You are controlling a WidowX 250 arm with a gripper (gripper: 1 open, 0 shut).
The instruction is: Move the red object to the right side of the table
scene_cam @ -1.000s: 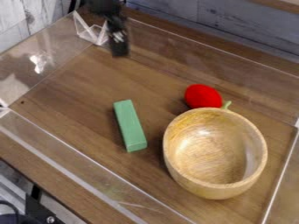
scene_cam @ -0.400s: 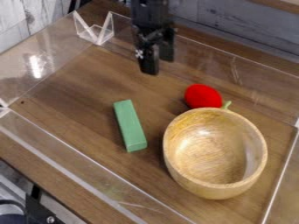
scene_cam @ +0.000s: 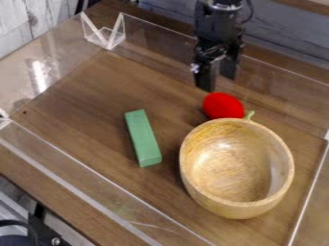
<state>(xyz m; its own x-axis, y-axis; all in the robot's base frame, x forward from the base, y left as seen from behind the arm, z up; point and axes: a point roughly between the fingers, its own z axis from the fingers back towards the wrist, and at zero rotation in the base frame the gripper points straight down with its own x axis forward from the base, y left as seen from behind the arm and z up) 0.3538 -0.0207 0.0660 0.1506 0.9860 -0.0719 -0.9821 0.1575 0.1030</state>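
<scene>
The red object (scene_cam: 224,106) is a small rounded toy lying on the brown wooden table (scene_cam: 90,106), touching the far rim of the wooden bowl (scene_cam: 237,169). My gripper (scene_cam: 216,75) hangs pointing down just behind and slightly left of the red object, a little above the tabletop. Its two dark fingers stand apart, open, with nothing between them. The toy's leafy end is barely visible at its right side.
A green rectangular block (scene_cam: 142,136) lies left of the bowl. Low clear acrylic walls (scene_cam: 58,48) border the table. A clear folded stand (scene_cam: 103,29) sits at the far left corner.
The gripper has travelled from the far left corner rightward and toward the red object, rolling about its vertical axis on the way. The toy, bowl and block have not moved.
</scene>
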